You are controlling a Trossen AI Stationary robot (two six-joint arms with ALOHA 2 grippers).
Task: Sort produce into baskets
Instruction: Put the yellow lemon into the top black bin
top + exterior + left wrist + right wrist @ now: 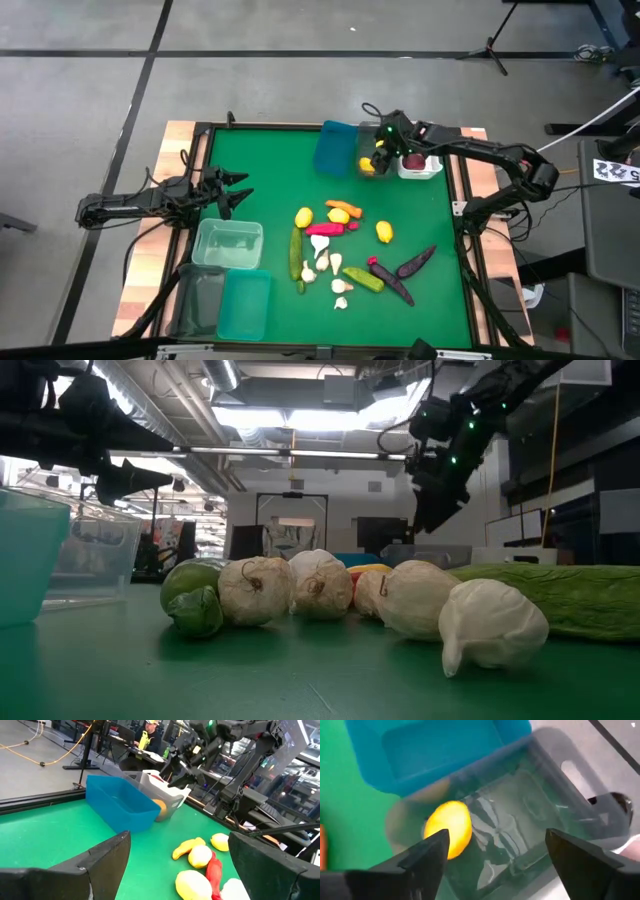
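On the green bench (pixel 270 190), the right gripper (pixel 379 158) hangs over a clear bin with a yellow lemon (pixel 367 165) in it, next to the blue bin (pixel 336 148), while the left gripper (pixel 232 190) waits far away.

One camera looks straight down on the whole table (pixel 400 300), one sits low on it looking across at close garlic (pixel 492 622), and each wrist camera looks past its own fingers; all share the table.
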